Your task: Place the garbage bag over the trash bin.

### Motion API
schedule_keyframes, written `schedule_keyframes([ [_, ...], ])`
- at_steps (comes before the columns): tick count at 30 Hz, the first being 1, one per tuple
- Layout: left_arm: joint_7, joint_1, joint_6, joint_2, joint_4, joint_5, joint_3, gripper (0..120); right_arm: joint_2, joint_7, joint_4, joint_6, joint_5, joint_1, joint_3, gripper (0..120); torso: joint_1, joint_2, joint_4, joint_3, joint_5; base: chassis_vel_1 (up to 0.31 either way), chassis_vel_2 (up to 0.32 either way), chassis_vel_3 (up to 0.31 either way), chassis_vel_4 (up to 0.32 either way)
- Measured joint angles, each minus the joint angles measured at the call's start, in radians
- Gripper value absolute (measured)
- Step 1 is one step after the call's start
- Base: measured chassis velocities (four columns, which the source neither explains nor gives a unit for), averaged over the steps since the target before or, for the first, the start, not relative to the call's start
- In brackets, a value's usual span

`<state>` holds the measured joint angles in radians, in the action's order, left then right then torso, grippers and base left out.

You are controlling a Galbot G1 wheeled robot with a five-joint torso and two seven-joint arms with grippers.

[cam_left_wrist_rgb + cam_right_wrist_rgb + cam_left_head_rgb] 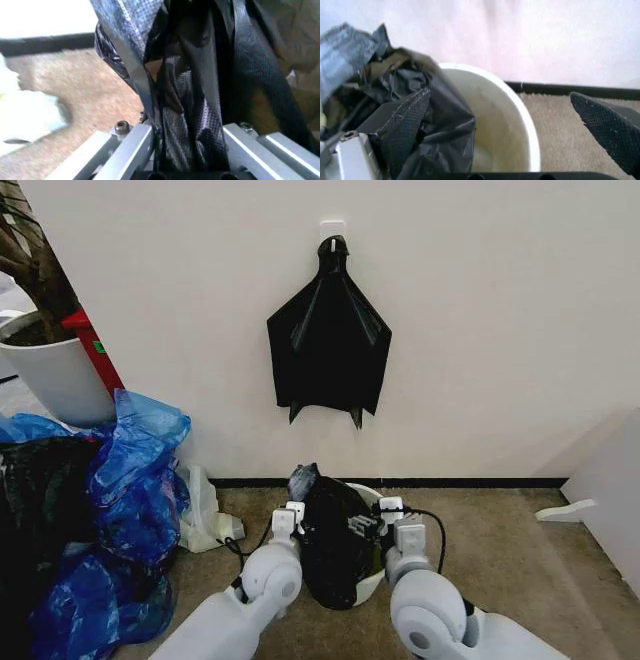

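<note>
The glossy black garbage bag (335, 545) lies crumpled over the left part of the off-white trash bin (372, 493), which stands on the carpet by the wall. My left gripper (293, 515) is on the bag's left side. In the left wrist view this gripper (187, 150) is shut on a bunched fold of the garbage bag (200, 93). My right gripper (392, 515) is at the bin's right side. It stands open (505, 129), one fingertip (402, 127) pressed against the bag film (445, 123) and the other beyond the bin's rim (532, 123).
A flat black fan-shaped bundle (330, 350) hangs from a wall hook above the bin. Blue plastic bags (130, 480) and a white plant pot (55, 375) crowd the left. A crumpled white bag (205, 520) lies near the bin. A white panel (610, 480) stands at right.
</note>
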<state>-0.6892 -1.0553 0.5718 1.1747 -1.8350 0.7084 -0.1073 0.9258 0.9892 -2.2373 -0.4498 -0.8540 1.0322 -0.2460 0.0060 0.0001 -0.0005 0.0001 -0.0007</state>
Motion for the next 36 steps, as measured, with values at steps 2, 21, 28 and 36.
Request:
schedule_keyframes([
  [2,0.025,-0.026,-0.021,-0.011,-0.035,-0.063,0.031,4,-0.007,-0.025,-0.065,-0.002,0.006,0.031,0.047,100,0.000,0.000,0.0001,0.000,0.0007,0.000,0.000,0.000,0.000],
  [21,0.121,-0.127,-0.120,-0.084,-0.231,-0.196,0.109,1,0.061,-0.164,-0.145,0.061,-0.163,0.031,0.078,100,0.000,0.000,0.0004,0.000,0.0006,0.000,0.000,0.000,0.000],
  [28,0.159,-0.167,-0.176,-0.091,-0.255,-0.284,0.109,1,0.127,-0.045,-0.097,0.035,-0.181,0.017,0.005,100,0.000,0.000,0.0002,0.000,0.0006,0.000,0.000,0.000,0.000],
  [36,0.176,-0.188,-0.205,-0.090,-0.272,-0.331,0.115,1,0.146,-0.006,-0.062,0.021,-0.178,0.023,0.000,85,0.000,0.000,0.0001,0.000,0.0007,0.000,0.000,0.000,0.000],
])
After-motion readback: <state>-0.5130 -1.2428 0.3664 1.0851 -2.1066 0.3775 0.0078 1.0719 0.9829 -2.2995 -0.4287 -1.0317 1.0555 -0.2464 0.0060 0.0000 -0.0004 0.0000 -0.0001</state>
